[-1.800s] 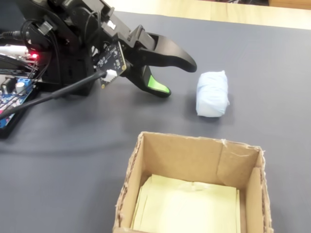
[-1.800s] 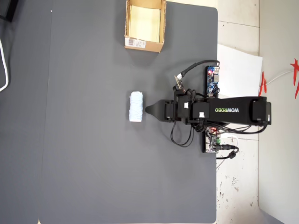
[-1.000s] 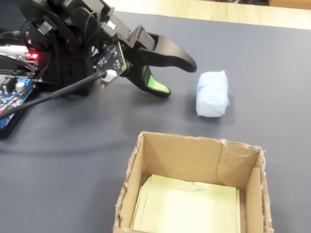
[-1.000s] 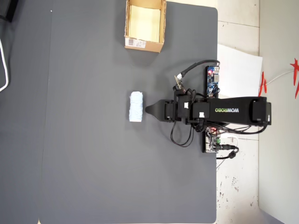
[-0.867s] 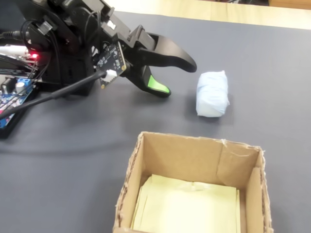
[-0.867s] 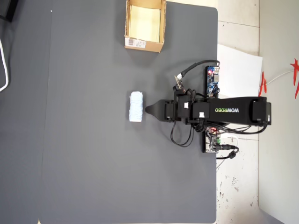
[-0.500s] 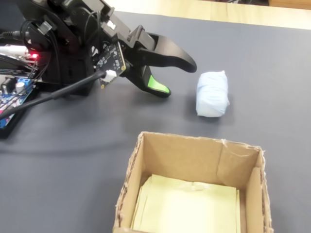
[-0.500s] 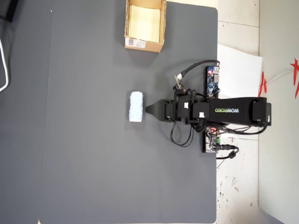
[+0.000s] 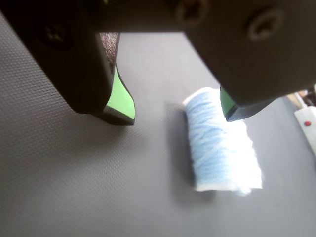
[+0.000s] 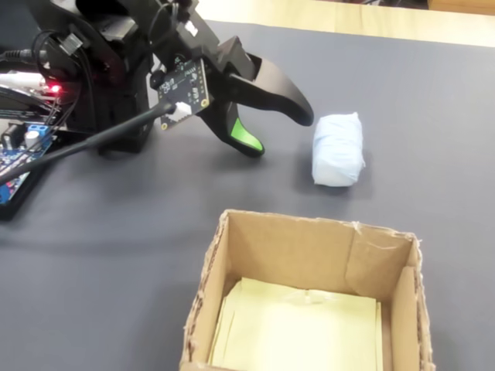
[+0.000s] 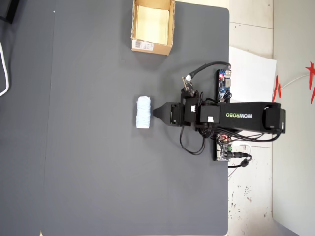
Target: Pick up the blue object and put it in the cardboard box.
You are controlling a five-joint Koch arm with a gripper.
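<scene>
The blue object (image 9: 222, 143) is a pale blue fuzzy roll lying on its side on the dark grey mat (image 9: 74, 187). My gripper (image 9: 176, 116) is open, its green-padded fingers spread wide with nothing between them. In the wrist view the right fingertip overlaps the roll's far end. In the fixed view the gripper (image 10: 280, 133) hovers just left of the roll (image 10: 337, 148), apart from it. From overhead the gripper tip (image 11: 156, 113) points at the roll (image 11: 143, 112) from the right. The cardboard box (image 10: 288, 232) stands open in front, pale yellow inside, and sits at the mat's top edge in the overhead view (image 11: 162, 48).
The arm's base and circuit boards (image 10: 19, 158) with cables sit at the left of the fixed view, and at the mat's right edge in the overhead view (image 11: 224, 83). A white cable (image 11: 4, 69) lies at the far left. White paper (image 11: 251, 69) lies beside the mat.
</scene>
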